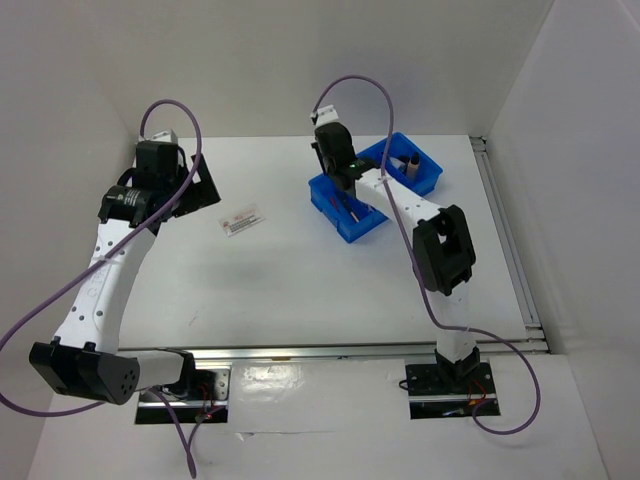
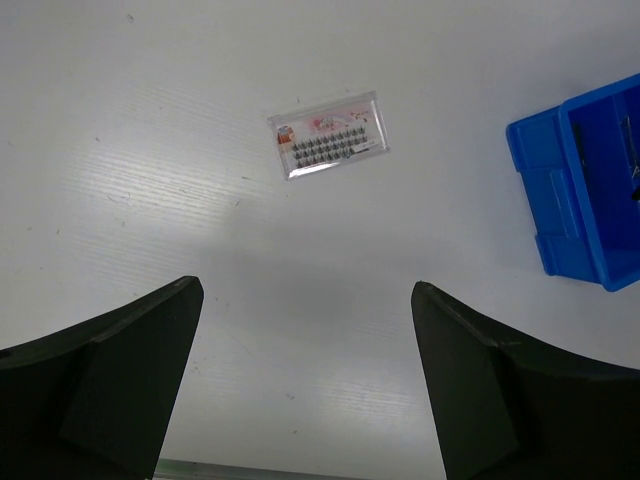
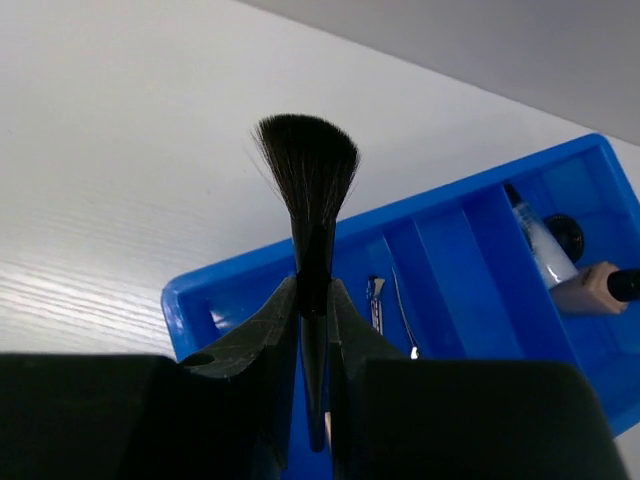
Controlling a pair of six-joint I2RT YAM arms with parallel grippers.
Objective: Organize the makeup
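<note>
Your left gripper hangs released above the table. The white card lies flat at its 12 o'clock, long axis nearly 9-to-3, so along the closing line; I'd turn the wrist before pinching. This arm is much the nearer. Your right gripper is clenched on a black brush, bristles at 12, over the blue tray.

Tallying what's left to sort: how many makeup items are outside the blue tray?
2. The white card lies on the table left of the tray; the black brush is gripped in the right jaws over the tray. The right arm may hide others.
</note>
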